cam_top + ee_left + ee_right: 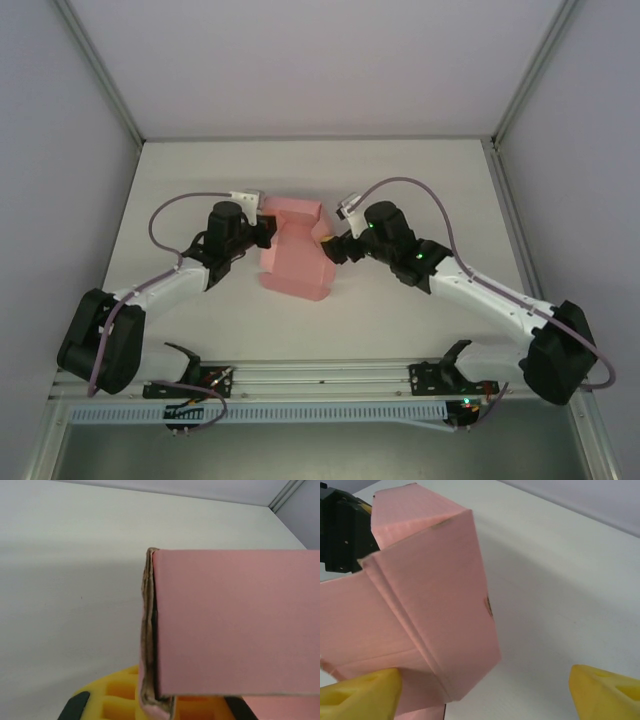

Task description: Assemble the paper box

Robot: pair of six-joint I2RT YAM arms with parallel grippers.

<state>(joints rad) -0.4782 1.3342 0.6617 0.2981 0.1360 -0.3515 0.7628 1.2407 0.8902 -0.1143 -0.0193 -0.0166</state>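
The pink paper box [296, 255] is partly folded and sits at the table's middle between both arms, with a raised section at its far end. My left gripper [265, 232] is shut on the box's left edge. In the left wrist view the layered card edge [149, 630] runs down into the yellow fingers [117, 695], and a flat pink panel [235, 620] covers the right side. My right gripper [336, 246] is open beside the box's right side. Its yellow fingertips [360, 695] stand wide apart, and a pink flap [440, 615] hangs over the gap near the left one.
The white table [420, 190] is bounded by grey walls and metal frame posts at the back and sides. An aluminium rail [320, 378] with the arm bases runs along the near edge. The black body of the left gripper [340, 530] shows behind the box.
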